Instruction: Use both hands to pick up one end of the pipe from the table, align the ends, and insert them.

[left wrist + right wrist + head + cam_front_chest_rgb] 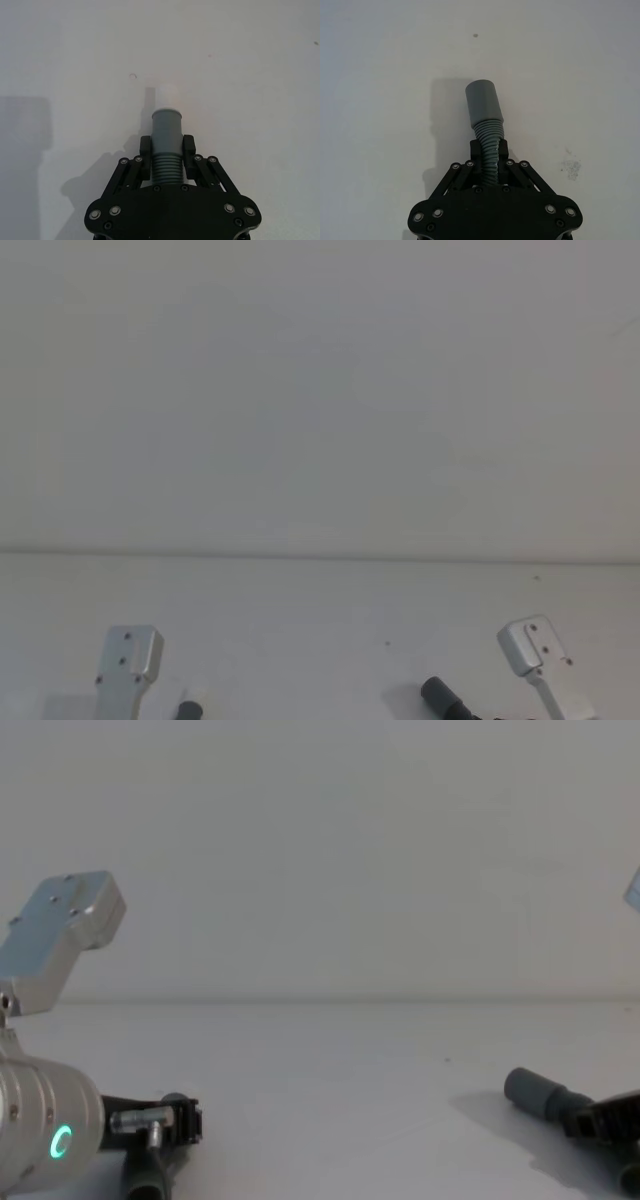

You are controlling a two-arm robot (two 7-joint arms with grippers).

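Two pieces of the pipe are held, one in each gripper, low over the white table [320, 640]. My left gripper [166, 150] is shut on the ribbed part of one piece, just behind its grey cuff [166, 132]. In the chest view this gripper [170, 1120] sits at the lower left. My right gripper [489, 150] is shut on the ribbed hose of the other piece, whose plain grey cuff [484, 102] sticks out ahead, slightly bent. In the chest view that cuff [530, 1092] points left toward the other arm. The two ends are far apart.
The silver left arm [125, 670] and right arm [535, 650] enter at the near edge of the table. A plain pale wall [320, 390] stands behind the table's far edge. Small dark specks mark the surface [475, 36].
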